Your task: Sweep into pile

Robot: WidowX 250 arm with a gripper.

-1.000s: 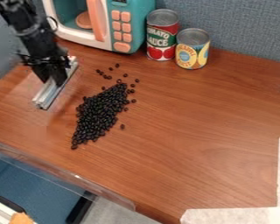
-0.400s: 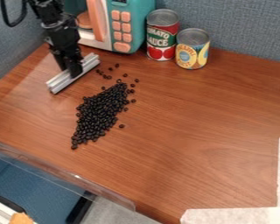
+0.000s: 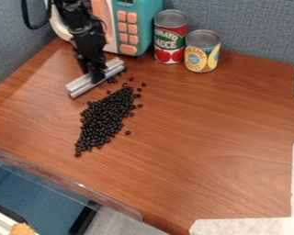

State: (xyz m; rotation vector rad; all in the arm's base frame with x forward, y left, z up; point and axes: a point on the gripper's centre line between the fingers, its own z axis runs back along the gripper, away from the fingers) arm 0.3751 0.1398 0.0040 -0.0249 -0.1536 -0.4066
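My black gripper (image 3: 98, 75) hangs at the upper left, shut on a silver metal bar (image 3: 83, 84). The bar lies slantwise, its right end higher in the view, just above the upper left of the beans. A long heap of black beans (image 3: 105, 117) runs from upper right to lower left on the wooden table. Several loose beans (image 3: 132, 79) are scattered above and to the right of the heap, and a few sit close by the bar's right end, which may hide others.
A toy microwave (image 3: 137, 27) stands behind the arm. Right of it are a tomato sauce can (image 3: 170, 39) and a shorter yellow can (image 3: 202, 51). A clear strip (image 3: 70, 181) edges the table at lower left; white tape (image 3: 247, 226) marks the right and bottom.
The gripper and bar have moved right, and the bar has turned to a flatter slant. Its right end has come up to the loose beans near the top. The main heap looks the same.
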